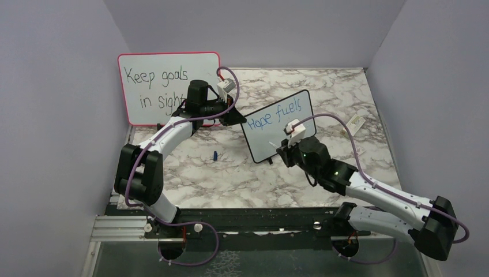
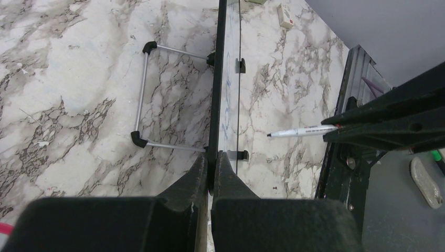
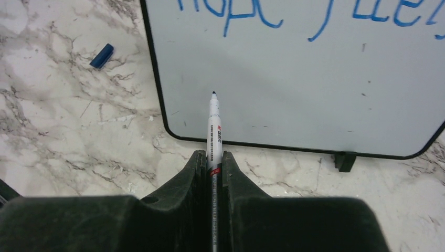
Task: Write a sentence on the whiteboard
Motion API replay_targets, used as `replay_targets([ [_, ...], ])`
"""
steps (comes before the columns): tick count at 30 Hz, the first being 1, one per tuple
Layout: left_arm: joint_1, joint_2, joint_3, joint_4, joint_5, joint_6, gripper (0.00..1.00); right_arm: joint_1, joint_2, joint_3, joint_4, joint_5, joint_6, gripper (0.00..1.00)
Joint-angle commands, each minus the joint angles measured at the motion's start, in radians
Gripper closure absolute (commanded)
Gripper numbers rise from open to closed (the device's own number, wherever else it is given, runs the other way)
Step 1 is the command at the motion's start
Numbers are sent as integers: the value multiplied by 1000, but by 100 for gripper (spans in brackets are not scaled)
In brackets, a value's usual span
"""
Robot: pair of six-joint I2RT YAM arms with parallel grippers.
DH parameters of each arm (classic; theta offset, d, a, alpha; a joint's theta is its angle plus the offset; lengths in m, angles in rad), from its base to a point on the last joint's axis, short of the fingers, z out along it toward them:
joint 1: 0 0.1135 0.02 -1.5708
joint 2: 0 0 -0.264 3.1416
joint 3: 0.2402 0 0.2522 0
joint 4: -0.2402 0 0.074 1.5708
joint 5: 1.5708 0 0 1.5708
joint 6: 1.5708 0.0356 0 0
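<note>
The whiteboard (image 1: 282, 130), small and black-framed, stands tilted mid-table on little black feet. Blue handwriting, the sentence (image 1: 274, 115), reads "Hope fuels" along its upper part (image 3: 246, 14). My left gripper (image 1: 233, 115) is shut on the board's left edge. The left wrist view shows the frame (image 2: 221, 79) edge-on, pinched between the fingers (image 2: 211, 164). My right gripper (image 1: 286, 148) is shut on a white marker (image 3: 214, 123). The marker's blue tip points at the bare lower-left area of the board (image 3: 294, 94), very close to it. The marker (image 2: 302, 131) also shows in the left wrist view.
A larger pink-framed board (image 1: 167, 86) with black handwriting leans at the back left, behind my left arm. A blue marker cap (image 1: 214, 156) lies on the marble left of the whiteboard. A white eraser-like object (image 1: 356, 120) lies far right. A wire stand (image 2: 140, 94) props the whiteboard.
</note>
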Motion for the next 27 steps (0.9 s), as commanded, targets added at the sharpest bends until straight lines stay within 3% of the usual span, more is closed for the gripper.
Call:
replay_targets([
  [1, -15, 2, -14, -68, -61, 22, 100, 105, 31, -15, 139, 146, -21, 99],
  [9, -16, 0, -15, -67, -61, 19, 100, 231, 141, 31, 161, 376, -44, 99],
  [27, -19, -1, -17, -68, -61, 20, 100, 235, 257, 103, 174, 407, -31, 99],
])
